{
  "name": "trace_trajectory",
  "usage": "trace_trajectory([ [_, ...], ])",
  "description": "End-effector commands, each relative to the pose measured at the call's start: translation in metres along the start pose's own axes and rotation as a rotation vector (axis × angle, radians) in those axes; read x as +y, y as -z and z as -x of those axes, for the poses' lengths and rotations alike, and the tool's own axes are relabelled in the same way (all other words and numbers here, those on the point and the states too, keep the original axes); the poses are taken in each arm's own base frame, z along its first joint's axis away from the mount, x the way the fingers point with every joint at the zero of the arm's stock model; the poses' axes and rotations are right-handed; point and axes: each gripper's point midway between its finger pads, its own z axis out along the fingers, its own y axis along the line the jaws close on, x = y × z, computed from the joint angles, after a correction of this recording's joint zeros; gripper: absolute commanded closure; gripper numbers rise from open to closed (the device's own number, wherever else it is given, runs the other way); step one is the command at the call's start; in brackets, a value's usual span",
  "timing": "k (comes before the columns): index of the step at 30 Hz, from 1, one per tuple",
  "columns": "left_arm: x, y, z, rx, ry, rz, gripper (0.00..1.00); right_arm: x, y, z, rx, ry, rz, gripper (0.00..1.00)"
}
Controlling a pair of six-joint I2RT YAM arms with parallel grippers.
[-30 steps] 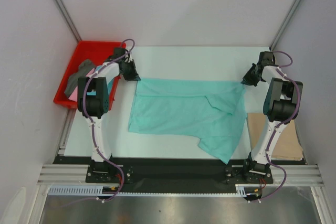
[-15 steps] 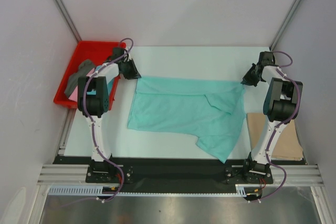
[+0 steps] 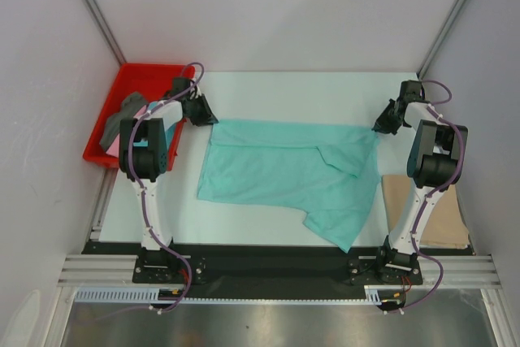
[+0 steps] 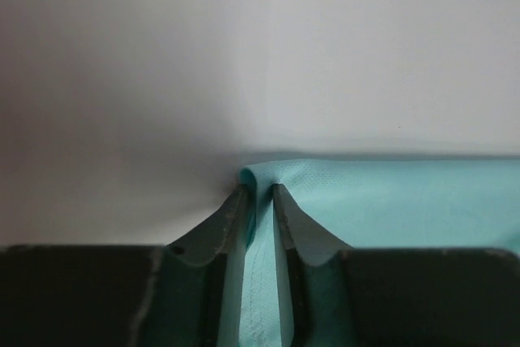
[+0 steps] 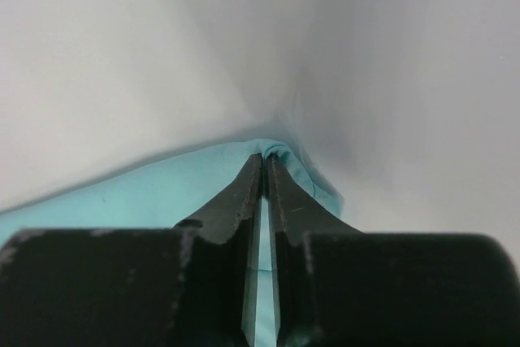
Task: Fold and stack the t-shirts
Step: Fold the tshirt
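Turquoise t-shirt (image 3: 284,172) of plain soft cloth lies spread on the white tabletop (image 3: 284,91) between the two sets of jaws, its far edge stretched almost straight from one to the other. One sleeve is folded in near the right jaws, and a loose corner trails toward the arm bases. The left jaws sit at the shirt's far left corner. In the left wrist view they stand a little apart, with a raised ridge of the turquoise t-shirt (image 4: 390,201) lying in the narrow gap, looking loose rather than pinched. The right jaws sit at the far right corner. In the right wrist view they are closed to a thin slit on a fold of the same cloth (image 5: 122,193), whose tip pokes out just past them. Just left of the left jaws stands a red plastic tray (image 3: 134,71) holding a crumpled dark grey t-shirt (image 3: 122,115) on top of a pink t-shirt (image 3: 114,145). Near the right jaws, on their base-ward side, a tan t-shirt (image 3: 447,209) lies flat beside the turquoise one.
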Motion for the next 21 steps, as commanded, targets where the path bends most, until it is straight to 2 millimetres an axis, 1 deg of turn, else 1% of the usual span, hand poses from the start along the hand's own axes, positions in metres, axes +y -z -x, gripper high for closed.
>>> trace_trajectory([
  [1,-0.013,0.011,0.006,-0.021,0.002,-0.044,0.81,0.008,0.007,0.005,-0.015,0.013,0.022,0.88],
  [2,-0.014,0.012,0.007,-0.023,0.002,-0.043,0.82,0.008,0.008,0.006,-0.018,0.014,0.025,0.83],
  [5,-0.015,0.016,0.009,-0.033,-0.003,-0.044,0.83,0.009,0.010,0.004,-0.012,0.014,0.022,0.77],
  [9,-0.018,0.014,0.011,-0.035,0.004,-0.060,0.84,0.010,0.016,0.002,-0.017,0.014,0.028,0.76],
  [10,-0.018,0.014,0.011,-0.035,0.005,-0.060,0.88,0.011,0.017,0.001,-0.014,0.012,0.031,0.77],
  [13,-0.019,0.013,0.015,-0.043,0.007,-0.060,0.95,0.010,0.017,0.000,-0.011,0.015,0.033,0.80],
  [15,-0.020,0.014,0.019,-0.054,0.004,-0.057,1.00,0.011,0.015,0.000,-0.013,0.011,0.036,0.95],
  [16,-0.020,0.015,0.020,-0.058,0.003,-0.054,1.00,0.010,0.015,0.002,-0.020,0.008,0.029,1.00],
  [19,-0.022,0.020,0.028,-0.092,-0.006,-0.047,1.00,0.010,0.018,0.011,-0.055,0.009,0.015,1.00],
  [21,-0.023,0.022,0.033,-0.113,-0.010,-0.053,1.00,0.011,0.020,0.014,-0.059,0.010,0.010,1.00],
])
